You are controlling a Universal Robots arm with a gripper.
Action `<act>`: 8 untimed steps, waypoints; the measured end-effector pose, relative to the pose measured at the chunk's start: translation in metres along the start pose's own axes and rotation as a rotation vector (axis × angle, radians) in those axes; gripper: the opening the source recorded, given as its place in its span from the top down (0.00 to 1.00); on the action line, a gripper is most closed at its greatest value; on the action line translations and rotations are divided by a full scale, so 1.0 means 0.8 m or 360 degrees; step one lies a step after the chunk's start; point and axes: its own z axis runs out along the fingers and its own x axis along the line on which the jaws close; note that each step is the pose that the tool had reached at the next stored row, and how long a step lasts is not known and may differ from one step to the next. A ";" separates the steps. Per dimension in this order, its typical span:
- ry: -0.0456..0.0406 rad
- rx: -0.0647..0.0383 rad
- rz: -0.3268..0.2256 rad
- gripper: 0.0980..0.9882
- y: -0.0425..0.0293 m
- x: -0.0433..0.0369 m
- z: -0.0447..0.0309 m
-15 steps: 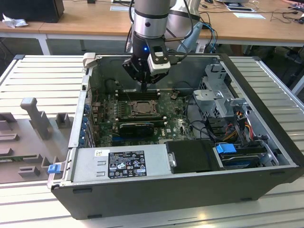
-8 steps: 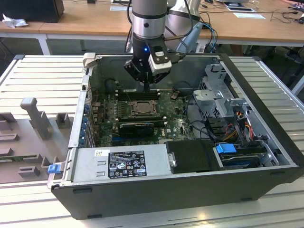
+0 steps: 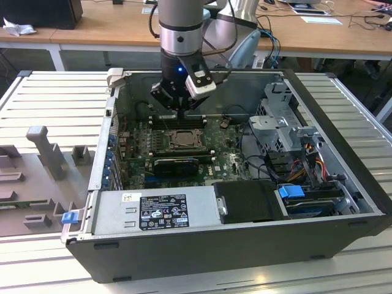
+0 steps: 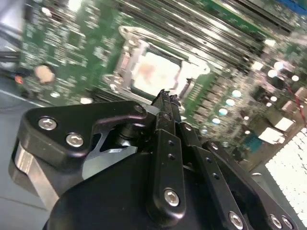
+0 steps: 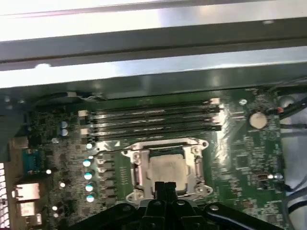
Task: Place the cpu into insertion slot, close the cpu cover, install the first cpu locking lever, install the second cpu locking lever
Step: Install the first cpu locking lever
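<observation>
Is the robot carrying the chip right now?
No: in the first wrist view the cpu lies flat on the board, framed by the cover, not between the jaws.

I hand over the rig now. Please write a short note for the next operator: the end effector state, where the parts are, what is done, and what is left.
The end effector is shut and holds nothing. Its tips are in the air above the insertion slot, touching nothing.
The cpu lies in the slot.
The cpu cover appears to be down around it.
Done: cpu placed, and the cover looks closed.
Left: the two locking levers; I cannot tell whether either is latched.
</observation>
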 end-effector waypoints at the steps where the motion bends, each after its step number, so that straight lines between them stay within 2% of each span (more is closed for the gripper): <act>1: 0.0000 -0.0001 0.0000 0.99 -0.0008 0.009 0.0013; 4: 0.0001 -0.0004 0.0000 0.99 -0.0021 0.027 0.0015; 8: 0.0042 -0.0018 0.0000 0.99 -0.0021 0.036 0.0012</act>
